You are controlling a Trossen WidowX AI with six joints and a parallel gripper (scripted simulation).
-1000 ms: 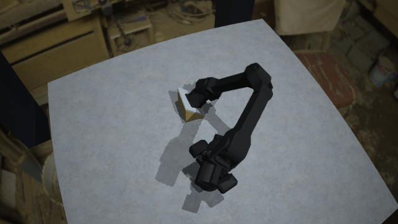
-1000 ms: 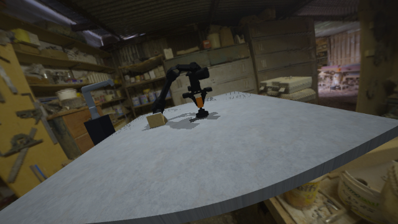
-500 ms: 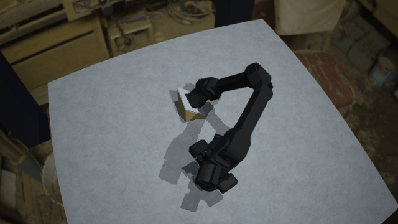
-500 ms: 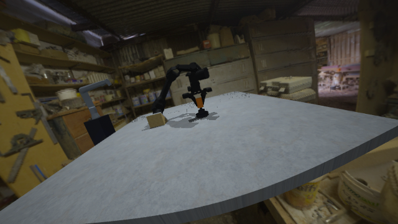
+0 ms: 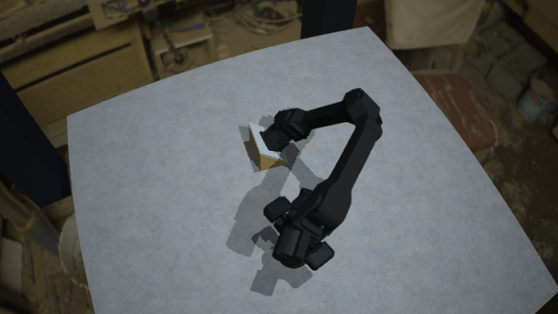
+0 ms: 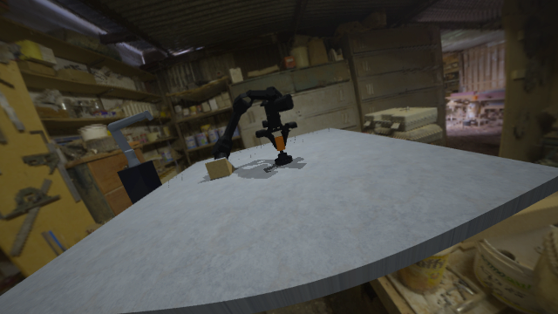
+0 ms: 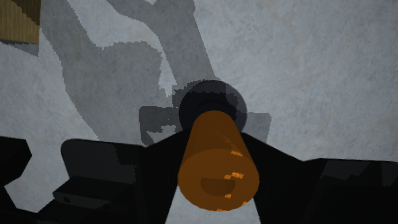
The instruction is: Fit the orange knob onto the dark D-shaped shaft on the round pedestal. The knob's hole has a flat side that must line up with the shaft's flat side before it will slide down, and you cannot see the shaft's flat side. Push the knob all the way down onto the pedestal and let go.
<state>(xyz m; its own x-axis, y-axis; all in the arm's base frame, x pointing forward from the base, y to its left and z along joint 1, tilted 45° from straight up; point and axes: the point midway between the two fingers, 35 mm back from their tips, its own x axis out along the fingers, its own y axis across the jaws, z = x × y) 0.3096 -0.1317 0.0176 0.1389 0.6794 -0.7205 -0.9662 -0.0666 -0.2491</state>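
The orange knob [image 6: 280,143] [image 7: 218,175] is upright, its lower end towards the pedestal. My gripper [image 6: 280,142] [image 7: 214,135] is shut on the knob, with one finger on each side. The dark round pedestal [image 6: 283,160] [image 7: 190,112] stands on the table directly below. In the exterior view a short dark piece of the shaft [image 6: 282,153] shows between knob and pedestal, so the knob is above the pedestal's base. Whether the shaft's tip is inside the hole cannot be told. In the top view the arm hides knob and pedestal. The shaft's flat side is not visible.
A wooden block [image 5: 268,162] [image 6: 219,169] [image 7: 19,24] stands on the pale table [image 5: 153,196] [image 6: 305,227], beside the arm's base and away from the pedestal. The arm [image 5: 353,153] arches from its base to the gripper. Its shadows fall around the pedestal.
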